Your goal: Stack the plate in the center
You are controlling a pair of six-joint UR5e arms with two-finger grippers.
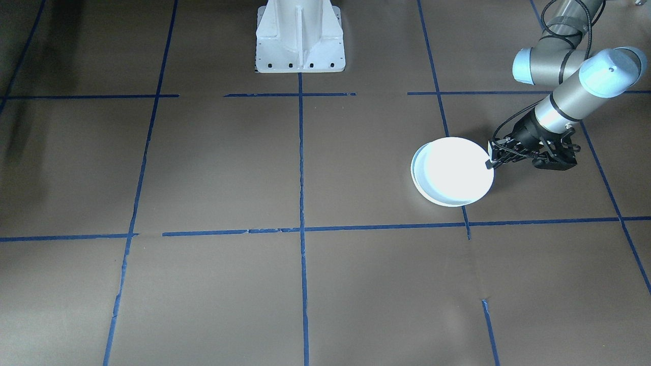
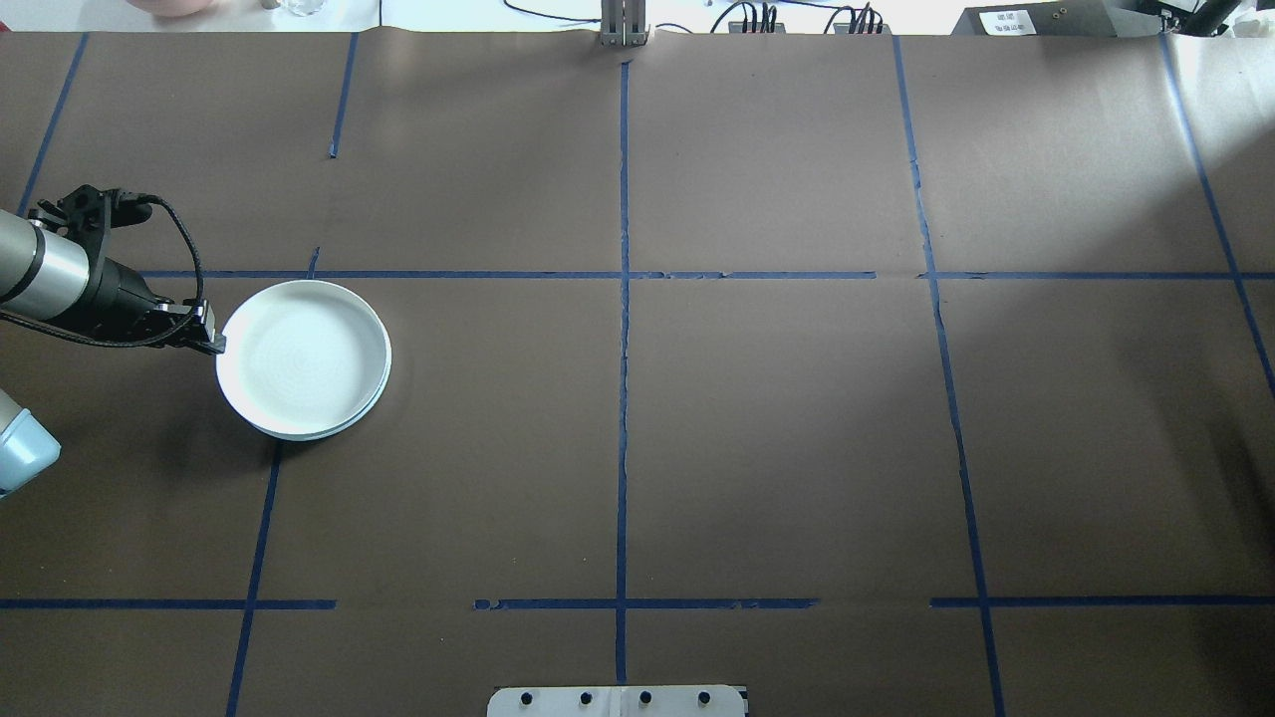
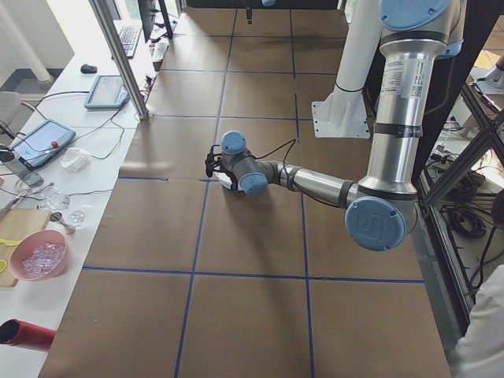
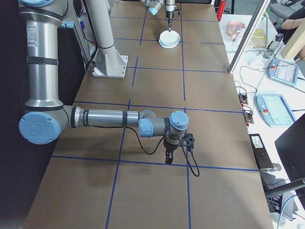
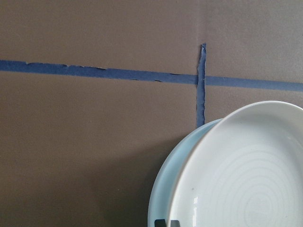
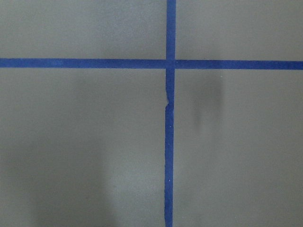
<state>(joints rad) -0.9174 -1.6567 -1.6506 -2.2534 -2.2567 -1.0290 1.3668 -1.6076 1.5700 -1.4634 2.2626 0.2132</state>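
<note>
A white plate (image 2: 304, 354) with faint concentric rings lies slightly offset on a second, pale blue plate (image 2: 339, 430) on the robot's left side of the table. In the left wrist view the ringed plate (image 5: 246, 179) looks tilted over the blue one (image 5: 175, 175). My left gripper (image 2: 211, 339) sits at the top plate's outer rim, shut on that rim (image 1: 489, 161). My right gripper (image 4: 168, 160) shows in the exterior right view and, in part, at the top edge of the exterior left view, hanging low over bare paper near a tape crossing; I cannot tell whether it is open or shut.
Brown paper with a blue tape grid (image 2: 624, 398) covers the table. The white robot base (image 1: 300, 35) stands at the robot's edge. Side benches hold a pink bowl (image 3: 39, 256), tablets (image 3: 38, 143) and cables. A metal post (image 3: 118, 55) rises at the far edge.
</note>
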